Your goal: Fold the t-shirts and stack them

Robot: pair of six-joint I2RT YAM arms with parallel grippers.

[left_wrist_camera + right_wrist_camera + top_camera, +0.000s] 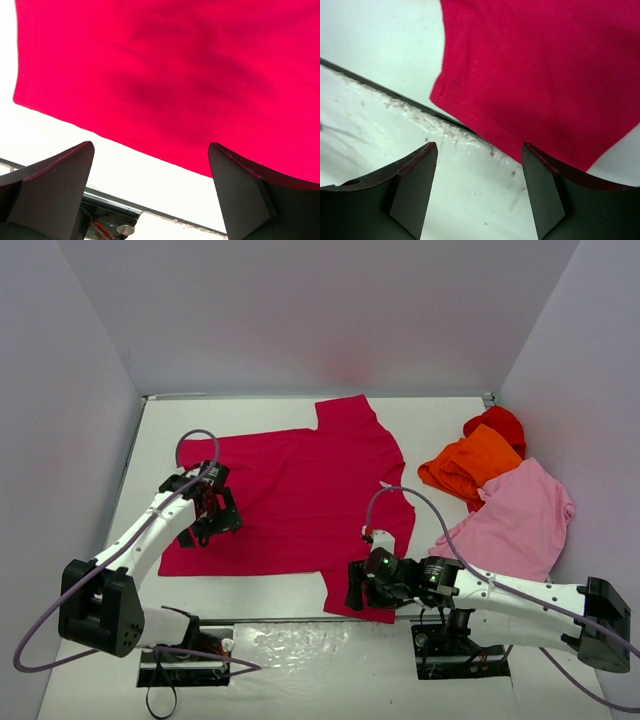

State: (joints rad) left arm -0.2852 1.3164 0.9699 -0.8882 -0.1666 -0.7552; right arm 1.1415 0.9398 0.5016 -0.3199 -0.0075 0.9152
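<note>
A crimson t-shirt (300, 495) lies spread flat across the middle of the table, one sleeve at the back and one at the near edge. My left gripper (208, 525) hovers open over its left part; in the left wrist view the cloth (175, 75) lies past the spread fingers (55, 185), with nothing between them (150, 165). My right gripper (352, 590) stands open at the near sleeve. In the right wrist view that sleeve's hem (545, 65) lies just beyond the empty gap (477, 165). Orange (470, 465), bright red (497, 425) and light pink (520, 515) t-shirts lie crumpled at the right.
White walls close in the table (250, 585) on the left, back and right. The table's near edge (395, 92) runs under the crimson sleeve. The arm bases and cables (180, 650) sit along the front.
</note>
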